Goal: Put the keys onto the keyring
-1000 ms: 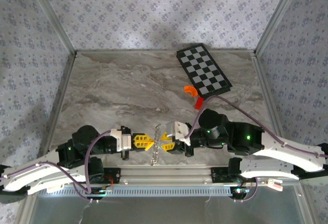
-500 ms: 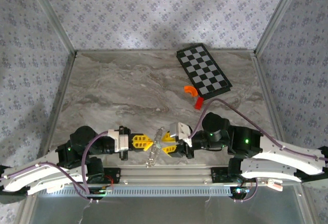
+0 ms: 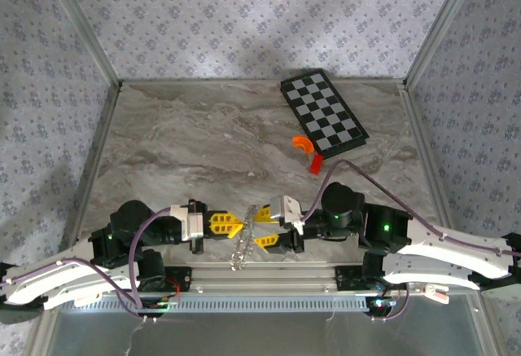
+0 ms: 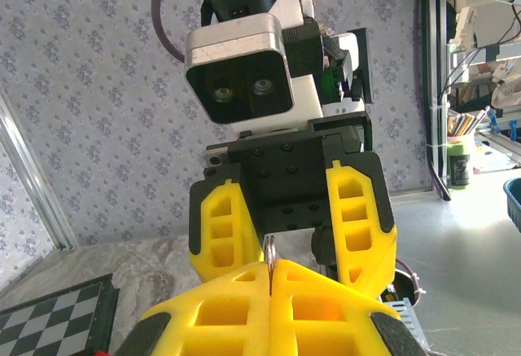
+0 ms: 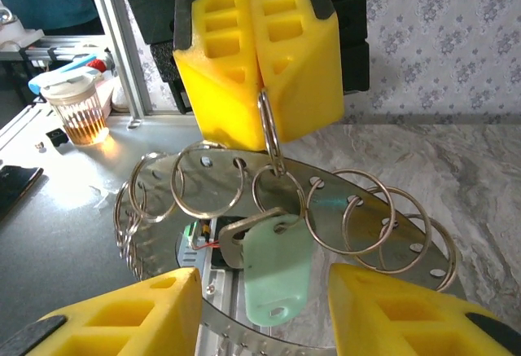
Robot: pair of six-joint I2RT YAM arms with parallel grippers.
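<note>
Two grippers met tip to tip well above the near edge of the grey marbled tabletop (image 3: 203, 128). The left gripper (image 5: 262, 120) was pinched fully shut on one loop of the thin silvery keyring (image 5: 269, 140), a flat metal hoop strung with wire loops hanging below its yellow fingertips. Over the last second the right gripper (image 3: 263, 228) had spread its jaws from narrow to about half wide. They stood either side of the hanging loops, gripping nothing.

The small pale teal-green oblong key (image 5: 277, 270) dangled just under the left gripper's pinch, between the right gripper's fingers. Its top sat close against one loop, but whether it was truly threaded could not be told. The release suggested the right gripper had finished threading or was resetting its hold.

Beyond both grippers the tabletop lay open. The black-and-white checkered board (image 3: 324, 114) and the orange curved piece (image 3: 302, 142) sat well beyond the right gripper. The aluminium rail (image 3: 269, 273) ran well below the loops.
</note>
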